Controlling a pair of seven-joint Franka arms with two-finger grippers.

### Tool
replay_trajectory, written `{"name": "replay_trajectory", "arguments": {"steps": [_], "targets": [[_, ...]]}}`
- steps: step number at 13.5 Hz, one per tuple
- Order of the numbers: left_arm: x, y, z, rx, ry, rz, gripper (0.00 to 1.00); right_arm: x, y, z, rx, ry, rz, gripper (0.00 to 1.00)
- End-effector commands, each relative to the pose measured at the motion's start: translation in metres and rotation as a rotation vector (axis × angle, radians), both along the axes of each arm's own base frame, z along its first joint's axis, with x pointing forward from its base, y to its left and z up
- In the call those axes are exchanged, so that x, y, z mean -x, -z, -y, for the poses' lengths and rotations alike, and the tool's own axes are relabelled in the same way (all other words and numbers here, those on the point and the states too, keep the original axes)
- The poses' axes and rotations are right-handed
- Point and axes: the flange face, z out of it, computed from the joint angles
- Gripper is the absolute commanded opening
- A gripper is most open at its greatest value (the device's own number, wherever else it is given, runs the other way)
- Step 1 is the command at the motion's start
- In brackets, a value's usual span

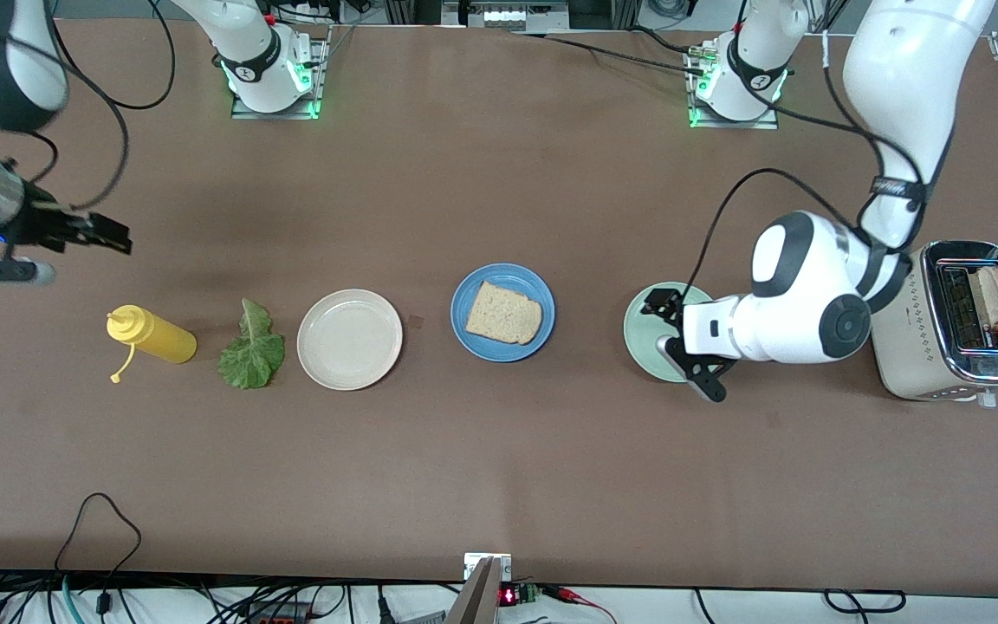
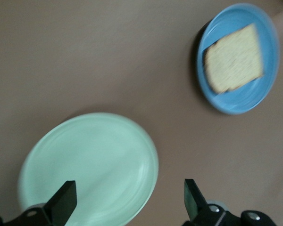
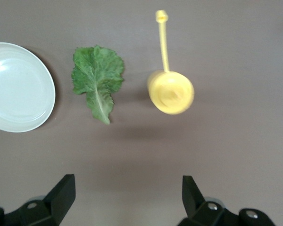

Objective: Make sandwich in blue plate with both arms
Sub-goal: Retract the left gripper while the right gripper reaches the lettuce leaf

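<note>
Left hand (image 1: 670, 334) over the pale green plate (image 1: 648, 347), fingers apart, empty. Right hand (image 1: 109, 234) moves, fingers apart, empty, up near the mustard bottle (image 1: 152, 335) at the right arm's end of the desk (image 1: 499, 477). One bread slice (image 1: 504, 313) lies in the blue plate (image 1: 475, 290); lettuce leaf (image 1: 252, 351) on the desk beside the beige plate (image 1: 350, 339). Next, probably: pinch the lettuce at its stem, lay it flat on the bread. Second slice sits in the toaster (image 1: 954, 325), mostly hidden in the slot.

Lab: bolted robot bases (image 1: 274, 78), cables (image 1: 100, 529)
</note>
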Motion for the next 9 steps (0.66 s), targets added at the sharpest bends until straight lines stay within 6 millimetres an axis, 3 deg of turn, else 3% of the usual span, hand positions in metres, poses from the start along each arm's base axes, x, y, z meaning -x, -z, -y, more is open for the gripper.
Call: {"name": "replay_trajectory", "arguments": {"steps": [1, 3, 5, 6, 9], "targets": [[0.003, -0.063, -0.021, -0.262, 0.075, 0.092, 1.00, -0.021, 0.048, -0.046, -0.001, -0.055, -0.025, 1.00], [-0.003, -0.119, -0.036, -0.343, 0.072, 0.109, 1.00, -0.032, 0.082, -0.067, 0.006, -0.089, -0.023, 1.00], [-0.010, -0.187, -0.051, -0.344, 0.008, 0.160, 1.00, -0.042, 0.129, -0.066, 0.016, -0.092, -0.027, 1.00], [-0.015, -0.213, -0.060, -0.327, -0.062, 0.203, 1.00, -0.044, 0.143, -0.066, 0.017, -0.092, -0.035, 1.00], [-0.018, -0.239, -0.090, -0.283, -0.361, 0.200, 1.00, -0.045, 0.182, -0.068, 0.025, -0.100, -0.057, 1.00]]}}
